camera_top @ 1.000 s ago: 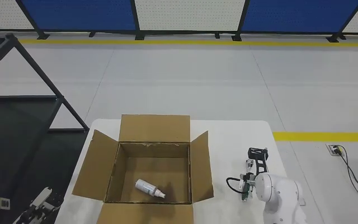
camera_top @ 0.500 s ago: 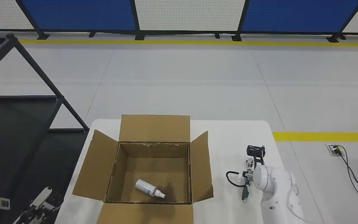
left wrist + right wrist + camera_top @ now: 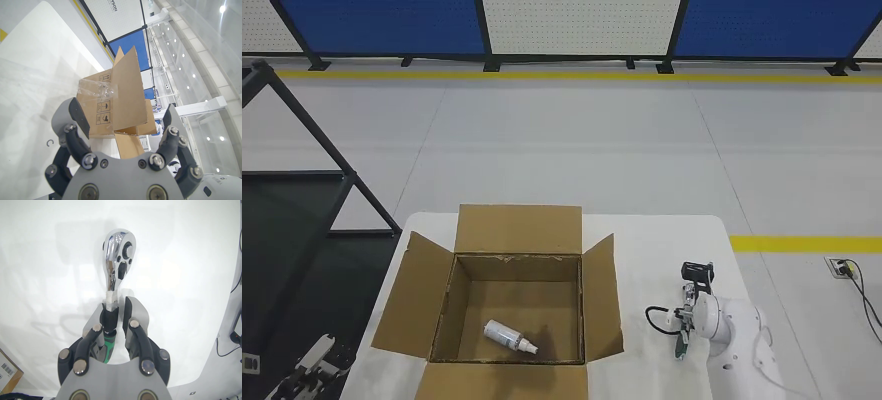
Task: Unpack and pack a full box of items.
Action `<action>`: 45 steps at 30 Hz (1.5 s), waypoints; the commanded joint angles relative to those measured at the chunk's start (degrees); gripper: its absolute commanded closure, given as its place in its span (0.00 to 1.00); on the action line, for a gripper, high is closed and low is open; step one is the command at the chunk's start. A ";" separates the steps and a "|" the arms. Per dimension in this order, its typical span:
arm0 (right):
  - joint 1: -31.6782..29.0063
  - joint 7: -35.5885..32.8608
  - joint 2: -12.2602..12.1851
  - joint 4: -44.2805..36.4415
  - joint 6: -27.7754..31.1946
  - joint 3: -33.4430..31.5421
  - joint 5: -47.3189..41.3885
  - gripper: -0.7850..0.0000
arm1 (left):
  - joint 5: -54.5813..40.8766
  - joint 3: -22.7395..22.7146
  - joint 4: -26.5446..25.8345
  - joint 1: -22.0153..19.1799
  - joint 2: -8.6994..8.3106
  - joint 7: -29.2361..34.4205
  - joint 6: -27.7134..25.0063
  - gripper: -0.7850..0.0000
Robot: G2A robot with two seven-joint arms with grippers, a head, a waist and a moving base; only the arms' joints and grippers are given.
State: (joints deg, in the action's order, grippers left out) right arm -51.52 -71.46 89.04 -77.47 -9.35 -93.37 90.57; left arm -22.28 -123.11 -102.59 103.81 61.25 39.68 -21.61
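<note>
An open cardboard box [image 3: 517,228] stands on the white table [image 3: 662,250], its flaps spread outward. Inside it lies a small white bottle [image 3: 510,337]. To the right of the box a ratchet wrench [image 3: 681,340] with a green handle rests on the table. My right gripper [image 3: 118,311] straddles the neck of the ratchet wrench [image 3: 118,256]. One pad touches the neck, a narrow gap shows at the other, and nothing is clamped. My left gripper [image 3: 124,113] stands wide open and empty, well above the table beside the box [image 3: 124,91].
A loose strip of clear tape [image 3: 96,89] hangs off the box's side. A black cable [image 3: 654,322] loops by the wrench. The box's corner [image 3: 7,376] lies behind the right gripper. The table's right edge is close to the right arm.
The right arm has shifted a little over the wrench, and its black gripper end looks shorter from above. The wrench, the box and the bottle stay where they were.
</note>
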 commanded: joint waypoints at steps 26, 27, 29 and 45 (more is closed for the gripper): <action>-10.60 -2.70 -1.25 -48.29 15.04 11.82 -5.86 1.00 | 0.00 0.00 0.00 0.00 0.00 0.00 0.00 0.00; -10.23 -2.75 -1.22 -48.83 15.41 13.63 -5.51 1.00 | 0.00 0.00 0.00 0.00 0.00 0.00 0.00 0.00; -9.29 -2.57 -1.08 -49.14 15.57 17.11 -5.46 1.00 | 0.00 0.00 0.00 0.00 0.00 0.00 0.00 0.00; -8.56 -2.91 -0.97 -48.72 15.30 19.75 -5.10 1.00 | 0.00 0.00 0.00 0.00 0.00 0.00 0.00 0.00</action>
State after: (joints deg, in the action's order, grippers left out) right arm -60.08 -74.37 88.06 -126.19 5.96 -73.62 85.47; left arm -22.28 -123.11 -102.59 103.81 61.25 39.68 -21.61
